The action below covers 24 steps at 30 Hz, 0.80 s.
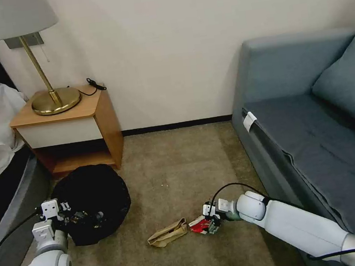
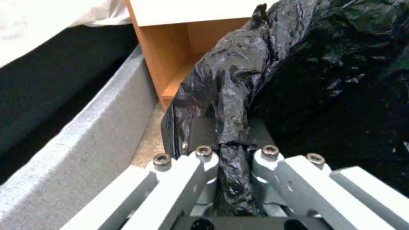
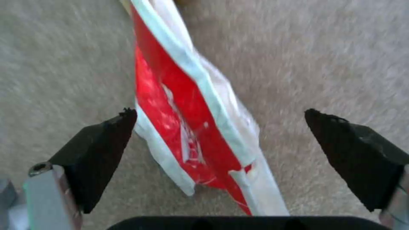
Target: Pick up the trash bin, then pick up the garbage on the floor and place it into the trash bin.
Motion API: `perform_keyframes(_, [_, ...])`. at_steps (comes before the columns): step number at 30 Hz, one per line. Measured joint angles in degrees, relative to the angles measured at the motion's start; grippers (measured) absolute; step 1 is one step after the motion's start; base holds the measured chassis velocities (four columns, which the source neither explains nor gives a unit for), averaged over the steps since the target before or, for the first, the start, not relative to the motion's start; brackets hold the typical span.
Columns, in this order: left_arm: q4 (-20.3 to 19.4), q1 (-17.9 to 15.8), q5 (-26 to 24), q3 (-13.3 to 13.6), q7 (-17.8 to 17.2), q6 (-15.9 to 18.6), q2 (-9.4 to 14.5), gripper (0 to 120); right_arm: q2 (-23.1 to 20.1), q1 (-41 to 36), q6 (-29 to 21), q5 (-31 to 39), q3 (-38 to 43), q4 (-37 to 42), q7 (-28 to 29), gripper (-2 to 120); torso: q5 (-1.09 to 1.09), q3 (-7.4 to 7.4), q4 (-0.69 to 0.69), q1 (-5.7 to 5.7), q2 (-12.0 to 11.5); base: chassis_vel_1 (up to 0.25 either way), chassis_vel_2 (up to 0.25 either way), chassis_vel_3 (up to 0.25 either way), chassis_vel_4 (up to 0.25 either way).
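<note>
Your left gripper (image 2: 232, 150) had its jaws pinched tight on a fold of the black bag lining the trash bin (image 1: 92, 201), low at the left of the head frame, in front of the wooden nightstand (image 1: 72, 120). That arm reached up from the bottom left corner, wrist raised toward the bin's near rim.

Further right, near the bottom centre, the crumpled brown paper bag (image 1: 168, 233) lay on the carpet (image 1: 177, 167), just beside the red-and-white carton (image 1: 199, 225). Your right gripper (image 3: 219, 143) had its jaws spread wide and gripping nothing, straddling the carton (image 3: 191, 127), one pad close against its edge. That arm stretched in low from the bottom right corner, alongside the blue sofa (image 1: 314, 124).

The bin looked secured, so you seemed to be at the grasp on the carton. The next move called for closing squarely across the flattened carton so that it would not slip out.
</note>
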Motion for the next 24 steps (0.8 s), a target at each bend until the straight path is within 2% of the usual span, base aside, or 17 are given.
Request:
perform_keyframes(5, [0.35, 0.05, 0.14, -0.02, 0.00, -0.21, -0.10, 4, 2.38, 0.08, 1.44, -2.03, 0.56, -4.73, -0.45, 99, 0.00, 0.00, 0.00, 0.00, 0.00, 0.000, 0.000, 0.000, 0.000])
perform_keyframes(7, [0.54, 0.15, 0.17, -0.14, 0.00, -0.30, -0.09, 4, 3.56, 0.09, 2.01, -2.58, 1.12, -6.64, -0.62, 92, -0.01, 0.00, 0.00, 0.00, 0.00, 0.000, 0.000, 0.000, 0.000])
perform_keyframes(9, [0.56, 0.16, 0.17, -0.14, 0.00, -0.31, -0.09, 4, 3.76, 0.09, 2.09, -2.64, 1.23, -6.90, -0.65, 92, -0.01, 0.00, 0.00, 0.00, 0.00, 0.000, 0.000, 0.000, 0.000])
perform_keyframes(13, [0.72, 0.22, 0.17, -0.28, 0.01, -0.41, -0.03, 4, 5.57, 0.09, 2.73, -3.15, 2.46, -8.94, -0.84, 68, 0.00, 0.00, 0.00, 0.00, 0.00, 0.000, 0.000, 0.000, 0.000])
perform_keyframes(14, [0.72, 0.22, 0.17, -0.28, 0.01, -0.41, -0.03, 4, 5.57, 0.09, 2.73, -3.15, 2.46, -8.94, -0.84, 68, 0.00, 0.00, 0.00, 0.00, 0.00, 0.000, 0.000, 0.000, 0.000])
perform_keyframes(18, [1.05, 0.19, 0.18, -0.36, 0.10, -0.52, 0.05, 4, 6.25, 0.28, 3.03, -3.22, 3.09, -9.46, -0.85, 50, 0.00, 0.00, 0.00, 0.00, 0.00, 0.000, 0.000, 0.000, 0.000])
perform_keyframes(20, [1.12, 0.16, 0.18, -0.37, 0.12, -0.54, 0.08, 4, 6.32, 0.28, 3.07, -3.20, 3.19, -9.46, -0.84, 47, -0.01, 0.00, 0.00, 0.00, 0.00, 0.000, 0.000, 0.000, 0.000])
perform_keyframes(23, [1.25, -0.01, 0.17, -0.37, 0.14, -0.56, 0.26, 4, 6.64, 0.17, 3.18, -3.17, 3.85, -9.44, -0.78, 32, -0.01, 0.00, 0.00, 0.00, 0.00, 0.000, 0.000, 0.000, 0.000])
perform_keyframes(24, [1.25, -0.01, 0.17, -0.37, 0.14, -0.56, 0.26, 4, 6.64, 0.17, 3.18, -3.17, 3.85, -9.44, -0.78, 32, -0.01, 0.00, 0.00, 0.00, 0.00, 0.000, 0.000, 0.000, 0.000])
